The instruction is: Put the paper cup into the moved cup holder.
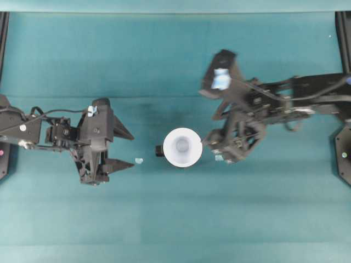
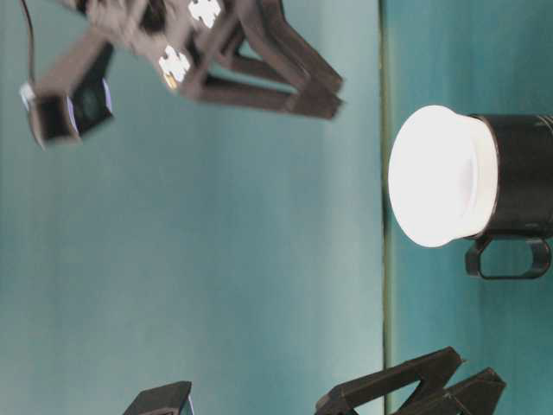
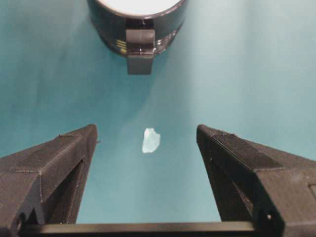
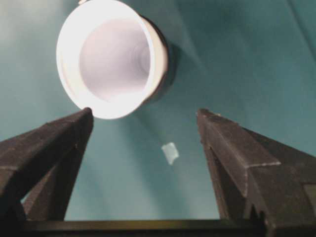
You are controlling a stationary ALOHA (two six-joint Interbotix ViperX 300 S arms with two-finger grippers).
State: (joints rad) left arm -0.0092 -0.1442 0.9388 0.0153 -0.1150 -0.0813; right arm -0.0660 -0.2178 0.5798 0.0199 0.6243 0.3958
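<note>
The paper cup (image 1: 182,147) sat inside the cup holder (image 1: 159,150) near the middle of the worktop (image 1: 164,60), roughly midway between its left and right edges. In the overhead view only the holder's small side tab showed, projecting from under the cup's rim toward the left edge. The table-level view showed the white rim (image 2: 441,177) protruding from the glossy black holder (image 2: 523,173).

The left gripper (image 1: 125,149) hung tilted downward above the left side of the worktop, pointing toward the cup, well apart from it. Its jaws stood spread wide with nothing between them. A small pale scrap (image 1: 139,160) lay on the cloth just beyond the lower fingertip; the left wrist view showed it (image 3: 151,140) between the two fingers (image 3: 59,163).

The right gripper (image 1: 215,147) sat just beside the cup on the side facing the right edge, its arm blurred in the overhead view and pitched downward. Its jaws were likewise spread wide and held nothing. In the right wrist view, the cup (image 4: 112,58) appeared ahead of the left-hand finger (image 4: 54,148), and a second scrap (image 4: 170,152) lay between the fingers.
</note>
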